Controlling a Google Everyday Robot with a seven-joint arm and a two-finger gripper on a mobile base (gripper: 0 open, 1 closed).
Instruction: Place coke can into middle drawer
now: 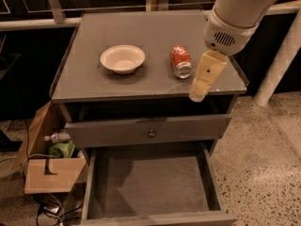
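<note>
The coke can (181, 61) lies on its side on the grey cabinet top, right of centre, one silver end facing the front. My gripper (198, 94) hangs from the white arm just right of the can and slightly in front of it, pointing down over the cabinet's front edge. It holds nothing that I can see and is apart from the can. Below, the middle drawer (160, 185) is pulled out, and its flat floor is bare.
A white bowl (122, 59) sits left of the can. A shut drawer front with a brass knob (151, 133) lies above the open drawer. A cardboard box (49, 166) with a bottle and cables stands on the floor at left. A white pole (280, 65) rises at right.
</note>
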